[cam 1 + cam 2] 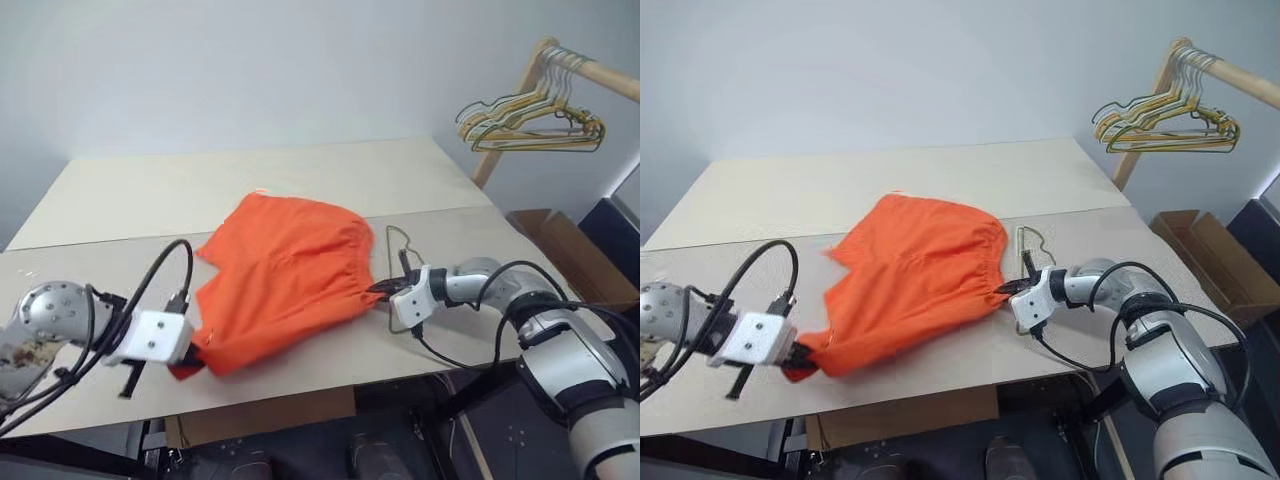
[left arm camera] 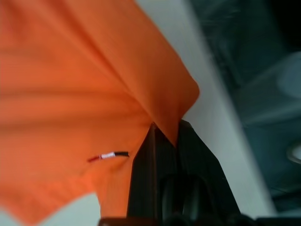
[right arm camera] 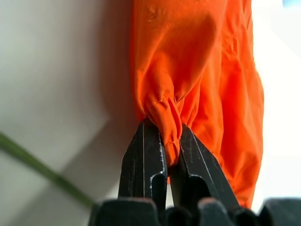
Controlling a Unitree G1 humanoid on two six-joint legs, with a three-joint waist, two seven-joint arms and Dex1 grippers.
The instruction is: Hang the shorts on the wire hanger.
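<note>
Two hands clamp the shorts (image 1: 285,275) mid-frame over the tabletop (image 1: 120,200): left hand (image 1: 188,362) lower left, right hand (image 1: 383,290) beside the wire hanger (image 1: 399,243).

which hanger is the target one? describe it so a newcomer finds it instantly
Start at the pale wooden table and find the bright orange fabric shorts lying on it. Just beyond their gathered waistband, beside the right gripper, lies a single thin olive-grey wire hanger, flat on the tabletop. The bunched yellow, green and pale hangers instead hang from the wooden rail.
</note>
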